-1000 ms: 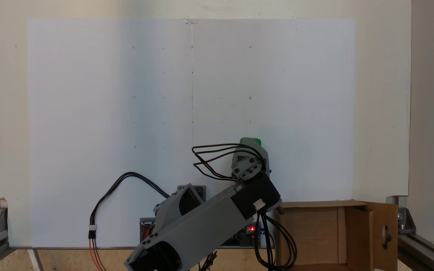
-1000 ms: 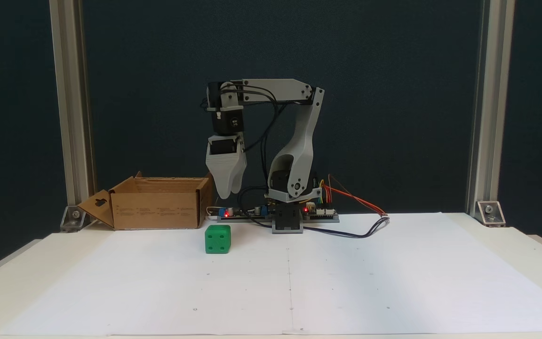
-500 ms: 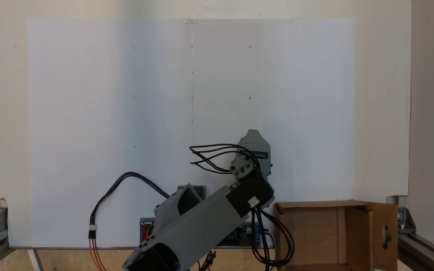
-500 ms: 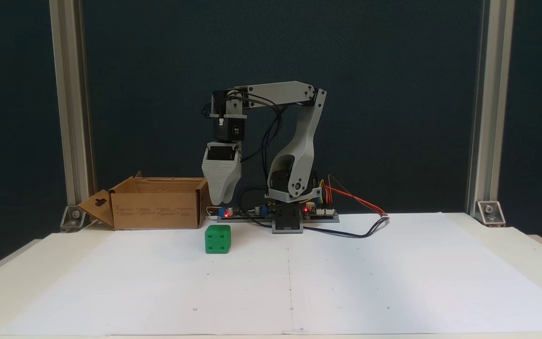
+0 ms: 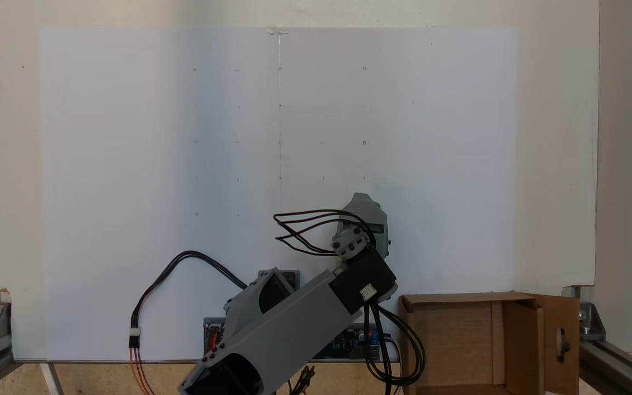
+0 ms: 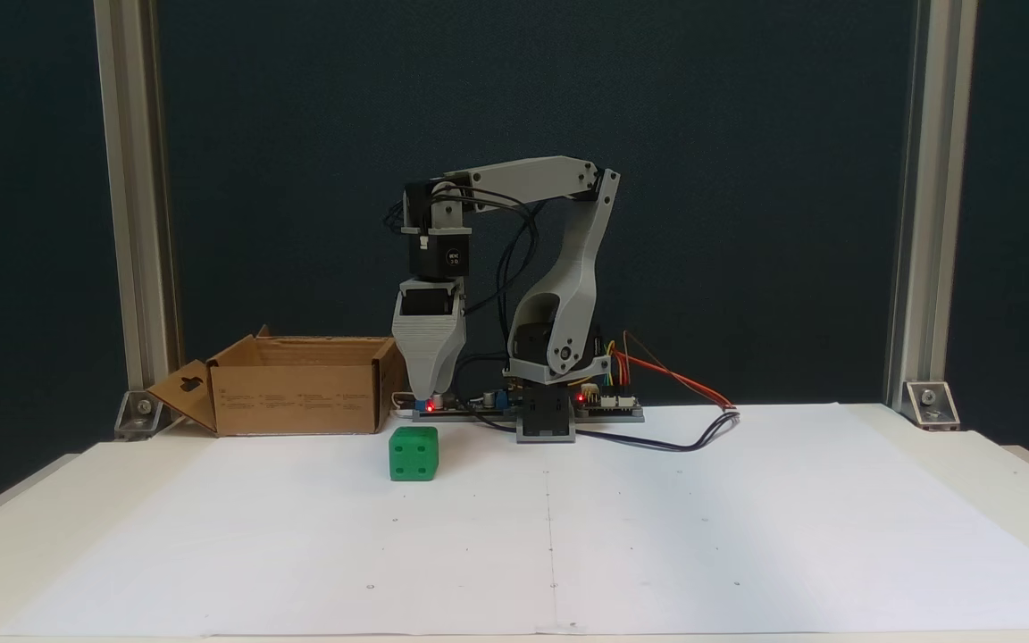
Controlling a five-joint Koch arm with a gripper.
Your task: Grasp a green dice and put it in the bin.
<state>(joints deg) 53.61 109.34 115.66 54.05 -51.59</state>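
Step in hand: approach to the green dice [image 6: 414,453], grasp not yet made.

The dice sits on the white paper sheet [image 6: 657,527], in front of the arm's base [image 6: 547,420] and to the right of the cardboard bin [image 6: 300,384] in the front fixed view, close to the bin's near corner but apart from it. From above, a green sliver of the dice [image 5: 376,207] peeks out past the gripper housing.

The gripper [image 6: 433,393] points down but tilted forward, away from the arm's base, hanging above the dice and apart from it, its tip slightly right of the dice's centre in the front fixed view. The top-down fixed view puts the gripper [image 5: 364,200] almost directly over the dice. The jaws lie one behind the other in the front view and are hidden under the housing from above, so whether the fingers are apart or together cannot be told.

Judgement on doing the step well:
- Spread the fingers wider than the dice before descending; a closed tip would strike the top face
- Nudge the tip toward the dice's centre, so the cube lies between the fingers, not under one
- Descend vertically and stop short of the paper
- Close across two flat opposite faces; the rounded corners look likely to slip
- The bin's open top [image 5: 453,340] is near, so the carry should be short; lift clear of its wall first
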